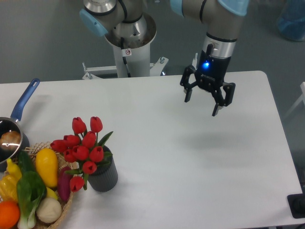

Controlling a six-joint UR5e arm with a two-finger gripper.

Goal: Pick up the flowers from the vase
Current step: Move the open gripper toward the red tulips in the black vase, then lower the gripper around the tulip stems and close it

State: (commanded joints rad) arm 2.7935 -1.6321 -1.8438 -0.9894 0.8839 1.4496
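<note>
The only label you can see is a small round sticker on the white arm base (127, 51); its marking is too small to read, and faint lettering shows on the black gripper.

Your hand (201, 106) hangs above the desk (190, 162) toward the far side, right of centre, with both fingers (215, 109) spread wide and pointing down. It holds nothing and touches nothing; a blue light glows on the wrist just above it, and a faint shadow lies on the desk beneath.

The flowers (82, 149) stand in the vase (103, 175) near the front left of the desk, well apart from your hand. You see red tulip buds bunched over the mouth, with green leaves sticking out to the right and one bud drooping low on the left side of the vase. The vase stands upright, dark grey and ribbed.

Just beside the vase on its left sits a wicker basket (66, 206) of vegetables, its contents touching or nearly touching the flowers. Behind the basket, at the left edge, a metal pot (10, 138) with a blue handle rests on the desk.
</note>
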